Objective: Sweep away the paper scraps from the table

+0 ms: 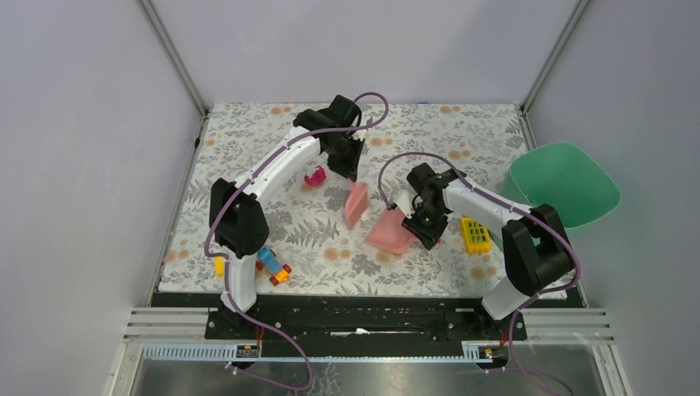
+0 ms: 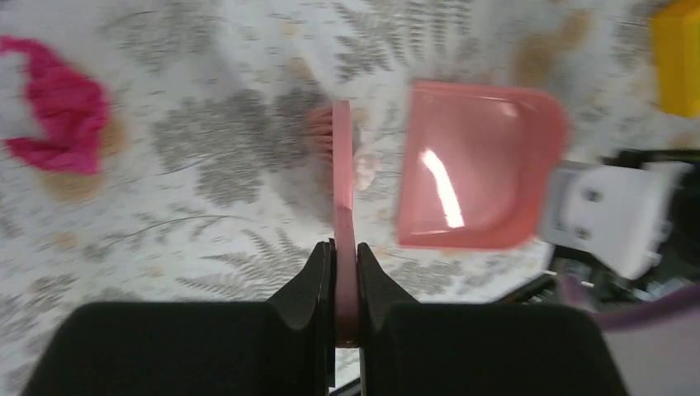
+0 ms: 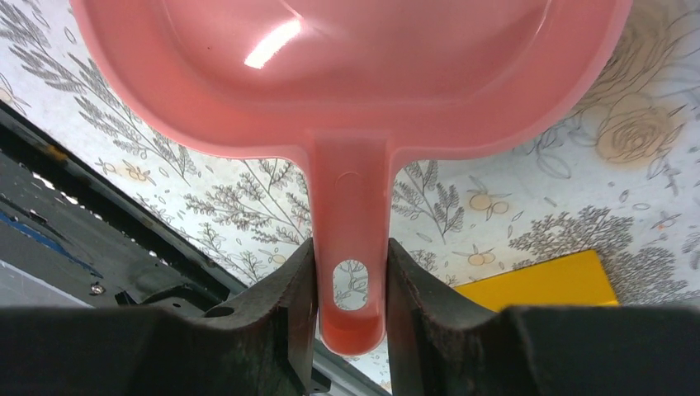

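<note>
Gripping a pink plastic brush (image 2: 342,181), the left gripper (image 2: 345,262) faces a glossy pink dustpan (image 2: 479,169) clamped by the right gripper (image 3: 351,268).

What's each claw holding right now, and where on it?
Left claw pinches the pink brush by its flat handle end. Right claw grips the pink dustpan by its handle, at the hang hole.

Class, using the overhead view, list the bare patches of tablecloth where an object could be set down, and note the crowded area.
Bare: the far right corner of the table, behind the right arm; the far left corner, beside the left arm; the near strip between toy bricks and dustpan. Crowded: the middle, where brush, dustpan and magenta scrap cluster.
</note>
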You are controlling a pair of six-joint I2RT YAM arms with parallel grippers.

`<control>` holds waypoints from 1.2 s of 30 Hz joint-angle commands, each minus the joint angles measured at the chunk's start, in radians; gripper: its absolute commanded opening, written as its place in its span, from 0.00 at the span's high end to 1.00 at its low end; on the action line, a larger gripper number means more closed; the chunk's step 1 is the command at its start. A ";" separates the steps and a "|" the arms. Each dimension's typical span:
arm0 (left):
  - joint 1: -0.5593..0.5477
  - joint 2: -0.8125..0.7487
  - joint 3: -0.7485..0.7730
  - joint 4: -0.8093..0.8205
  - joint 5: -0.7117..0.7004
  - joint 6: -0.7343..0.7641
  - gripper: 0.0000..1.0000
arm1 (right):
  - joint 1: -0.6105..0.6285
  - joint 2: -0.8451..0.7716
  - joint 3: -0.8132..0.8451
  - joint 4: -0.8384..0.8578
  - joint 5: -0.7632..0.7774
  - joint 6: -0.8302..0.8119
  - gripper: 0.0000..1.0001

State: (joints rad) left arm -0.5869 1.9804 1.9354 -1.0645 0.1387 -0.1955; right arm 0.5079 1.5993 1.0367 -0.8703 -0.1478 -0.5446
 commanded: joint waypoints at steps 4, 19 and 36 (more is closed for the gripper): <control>-0.022 -0.012 0.000 0.112 0.417 -0.104 1.00 | 0.024 0.008 0.066 0.003 -0.067 0.005 1.00; -0.018 -0.108 0.086 0.084 -0.468 0.073 1.00 | 0.023 -0.033 -0.063 0.089 -0.027 0.004 1.00; -0.015 0.190 0.078 0.220 -0.881 0.309 1.00 | 0.024 0.008 0.010 0.068 -0.016 0.015 1.00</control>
State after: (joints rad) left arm -0.6044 2.1105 1.9812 -0.8711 -0.6899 0.0715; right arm 0.5228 1.5997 0.9871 -0.7799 -0.1749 -0.5411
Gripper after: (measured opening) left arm 0.109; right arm 0.372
